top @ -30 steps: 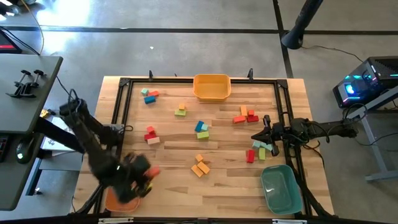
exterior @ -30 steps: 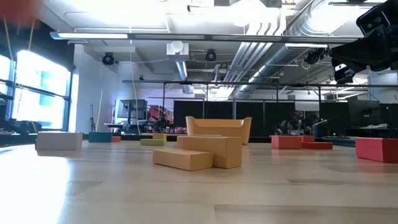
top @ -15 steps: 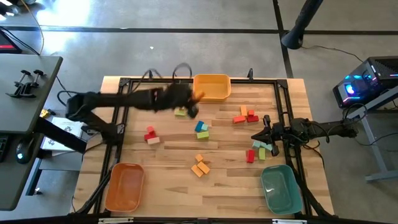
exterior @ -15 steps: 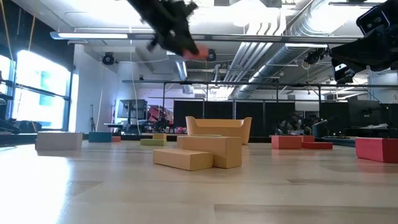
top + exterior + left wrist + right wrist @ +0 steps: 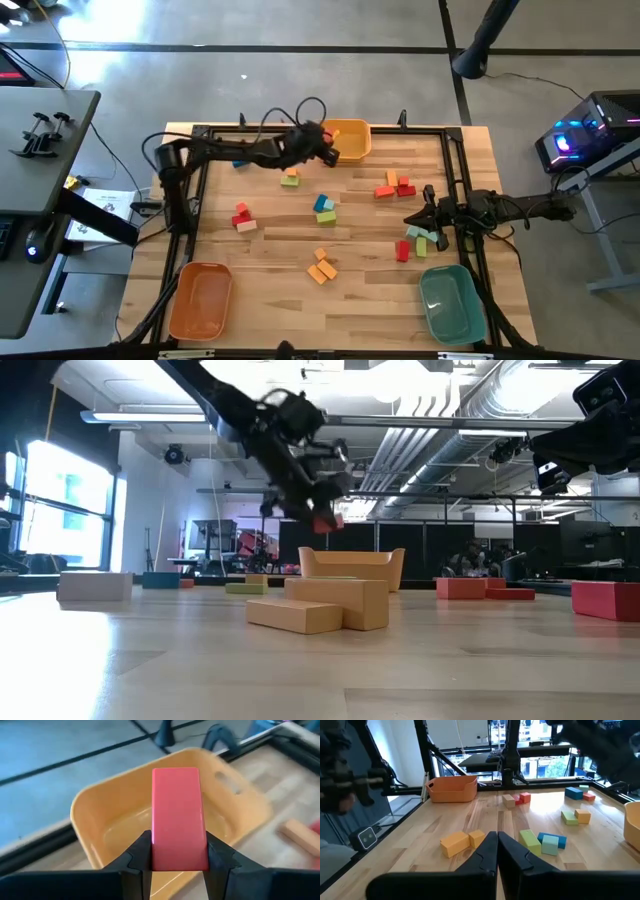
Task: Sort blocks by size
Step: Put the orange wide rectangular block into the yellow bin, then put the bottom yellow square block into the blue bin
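My left gripper (image 5: 328, 150) is stretched out to the yellow bin (image 5: 347, 140) at the table's far edge, shut on a red bar block (image 5: 177, 810). In the low view the block (image 5: 326, 521) hangs in the air above the bin (image 5: 352, 568); in the left wrist view the bin's hollow (image 5: 125, 830) lies right behind it. Other blocks lie scattered on the table, among them an orange group (image 5: 321, 268) and a teal and green pair (image 5: 324, 208). My right gripper (image 5: 408, 219) rests shut at the table's right side, holding nothing. My left gripper pinches the red block between its two fingers, on its two long sides (image 5: 159, 855) at the end nearest the wrist. The fingers slant downward toward the far edge and lie along the block. The block sticks out ahead of the fingers, lifted clear over the yellow bin.
An orange bin (image 5: 200, 300) stands at the near left corner and a teal bin (image 5: 447, 303) at the near right. Red and orange blocks (image 5: 395, 186) and a teal, green and red group (image 5: 416, 242) lie near my right gripper. A black frame (image 5: 195, 180) borders the table.
My left gripper has swung with the red block from above the orange bin at the near left across to the far edge, then on toward the yellow bin and somewhat down. It has turned as it went and has stayed shut on the block.
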Tool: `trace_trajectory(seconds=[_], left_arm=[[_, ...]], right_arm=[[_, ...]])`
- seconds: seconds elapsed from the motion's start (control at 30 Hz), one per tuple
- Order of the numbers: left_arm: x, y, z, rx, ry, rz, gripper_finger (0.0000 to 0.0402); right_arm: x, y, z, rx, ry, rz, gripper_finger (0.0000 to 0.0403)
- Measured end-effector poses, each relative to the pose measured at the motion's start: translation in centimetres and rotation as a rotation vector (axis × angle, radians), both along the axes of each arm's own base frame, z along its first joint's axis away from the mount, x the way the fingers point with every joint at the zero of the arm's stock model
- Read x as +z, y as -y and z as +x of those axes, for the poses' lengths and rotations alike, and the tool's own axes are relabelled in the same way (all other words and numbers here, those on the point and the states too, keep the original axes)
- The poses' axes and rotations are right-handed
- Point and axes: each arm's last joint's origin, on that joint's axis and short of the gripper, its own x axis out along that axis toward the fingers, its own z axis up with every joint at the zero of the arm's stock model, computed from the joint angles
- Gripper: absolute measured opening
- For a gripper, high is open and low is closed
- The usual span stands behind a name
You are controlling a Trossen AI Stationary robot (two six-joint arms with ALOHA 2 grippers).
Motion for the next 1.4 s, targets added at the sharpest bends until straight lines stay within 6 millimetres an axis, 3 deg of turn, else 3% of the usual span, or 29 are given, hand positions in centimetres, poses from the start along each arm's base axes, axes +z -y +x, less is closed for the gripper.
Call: trace_trajectory(seconds=[0.27,0.5,0.7,0.87,1.0,1.17,1.27,1.4], left_arm=[[-0.7,-3.2,0.4,0.028,-0.023,-0.165,0.0121],[-1.9,-4.0,0.3,0.042,-0.059,-0.217,0.0156],[-1.5,-4.8,-0.2,0.036,-0.083,-0.185,0.0189],[-0.1,-4.8,-0.5,-0.038,-0.115,-0.111,0.0198],[2.1,-2.2,0.4,-0.211,-0.128,-0.021,0.0196],[3.1,5.1,1.4,-0.482,-0.147,0.106,0.0189],[2.9,9.9,0.2,-0.586,-0.11,0.156,0.0183],[1.9,15.1,-3.6,-0.73,-0.062,0.203,0.0177]], right_arm=[[0.0,0.0,0.0,0.0,0.001,0.0,0.0],[0.0,0.0,0.0,0.0,0.0,0.0,0.0],[0.0,0.0,0.0,0.0,0.0,0.0,0.0],[0.0,0.0,0.0,0.0,0.0,0.0,0.0],[0.0,0.0,0.0,0.0,0.0,0.0,0.0],[0.0,0.0,0.0,0.0,0.0,0.0,0.0],[0.0,0.0,0.0,0.0,0.0,0.0,0.0],[0.0,0.0,0.0,-0.001,0.0,0.0,0.0]])
